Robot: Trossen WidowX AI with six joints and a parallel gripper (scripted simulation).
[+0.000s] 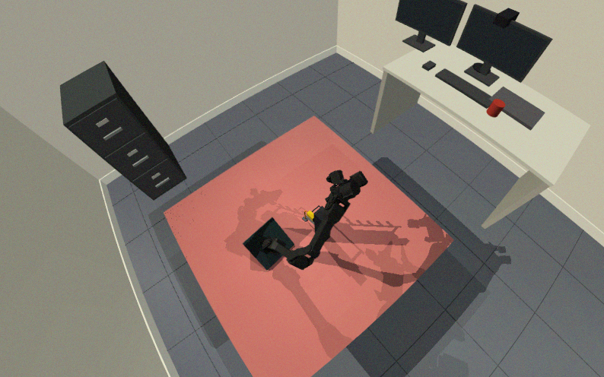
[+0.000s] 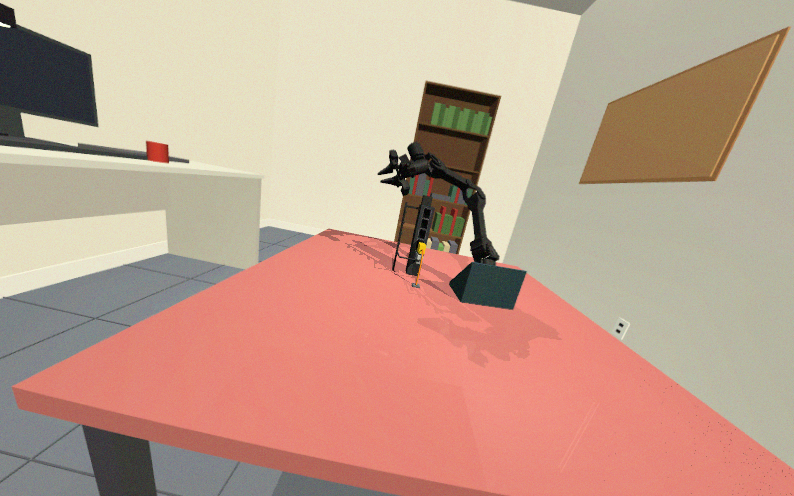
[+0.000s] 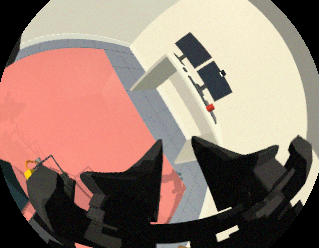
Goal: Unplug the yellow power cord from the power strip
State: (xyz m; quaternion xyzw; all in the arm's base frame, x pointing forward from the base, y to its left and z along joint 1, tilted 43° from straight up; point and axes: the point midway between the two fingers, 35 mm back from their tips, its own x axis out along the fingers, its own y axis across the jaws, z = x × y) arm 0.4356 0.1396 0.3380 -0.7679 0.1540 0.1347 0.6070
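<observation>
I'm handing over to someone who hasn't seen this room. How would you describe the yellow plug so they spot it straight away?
Find the red table and the arm's dark base block on it. Just beside that block stands a tall, dark power strip, upright. The yellow plug sits low on its face with a thin cord running down to the table; it is the only yellow thing there.

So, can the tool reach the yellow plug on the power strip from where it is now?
Probably yes. The tool hangs above the upright power strip, holding nothing, fingers partly apart. The yellow plug sits low on the strip's side, with nothing covering it.
</observation>
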